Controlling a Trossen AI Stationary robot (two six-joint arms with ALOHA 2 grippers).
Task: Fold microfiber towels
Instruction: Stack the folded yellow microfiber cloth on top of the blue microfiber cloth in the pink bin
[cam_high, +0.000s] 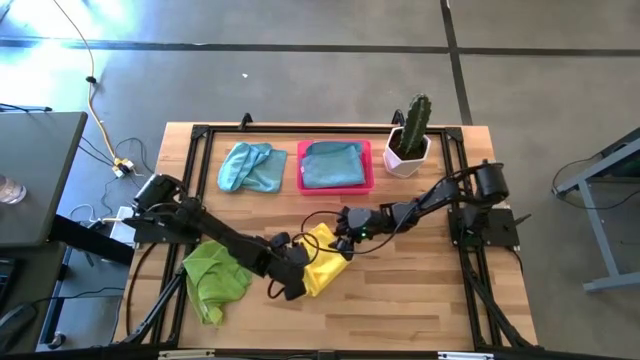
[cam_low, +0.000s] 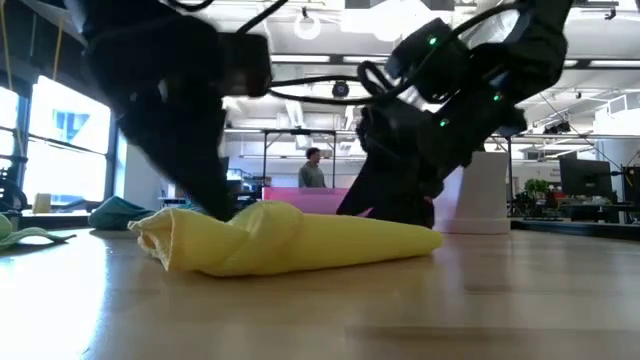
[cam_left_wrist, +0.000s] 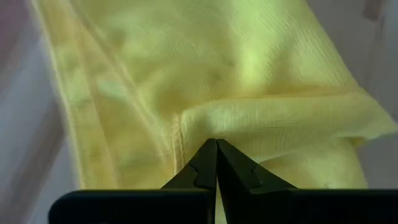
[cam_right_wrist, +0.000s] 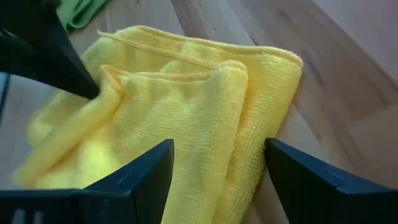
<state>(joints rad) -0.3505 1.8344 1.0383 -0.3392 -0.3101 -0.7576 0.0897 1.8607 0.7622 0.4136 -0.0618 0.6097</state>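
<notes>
At table centre, left gripper (cam_left_wrist: 216, 163) pinches the yellow towel (cam_high: 325, 258); right gripper (cam_right_wrist: 217, 165) hovers spread above it.

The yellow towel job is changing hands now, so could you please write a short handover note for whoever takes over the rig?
Left gripper: shut on the yellow towel at table centre.
Right gripper: open, just above the same towel.
Pink tray: holds one blue towel, laid flat.
Second blue towel: crumpled beside the tray.
Green towel: crumpled at the front left.
Left to do: finish the yellow fold, then blue and green.
</notes>
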